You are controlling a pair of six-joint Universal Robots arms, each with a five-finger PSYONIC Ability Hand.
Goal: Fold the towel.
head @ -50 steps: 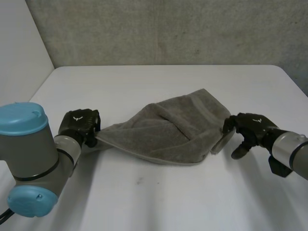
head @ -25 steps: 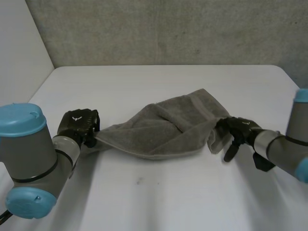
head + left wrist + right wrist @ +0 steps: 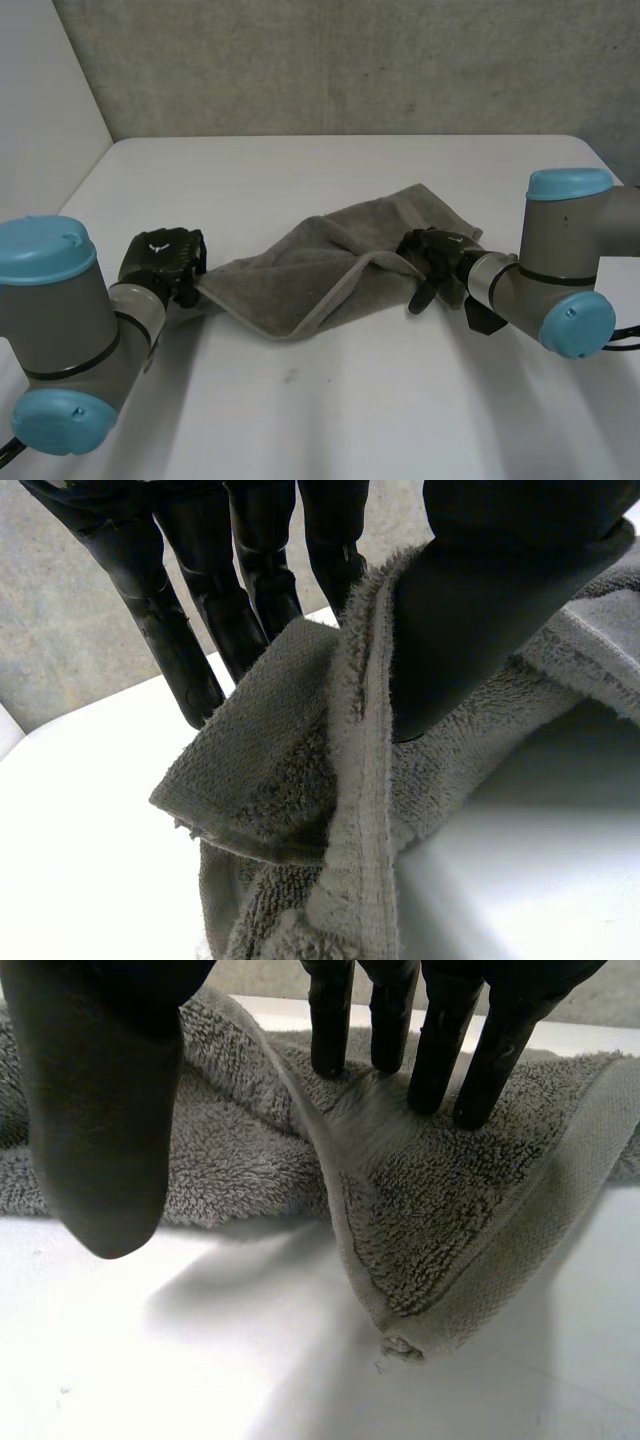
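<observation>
left hand (image 3: 165, 257) and right hand (image 3: 436, 256) each pinch a towel (image 3: 318, 272) corner; i'd carry the right one straight across, edges lined up.

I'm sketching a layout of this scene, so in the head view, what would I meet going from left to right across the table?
left arm → left hand → towel → right hand → right arm

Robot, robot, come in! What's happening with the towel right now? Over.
Left robot hand pinching one corner of the towel. Right robot hand gripping the opposite corner, down at the table. Nothing in the way. Over.
</observation>
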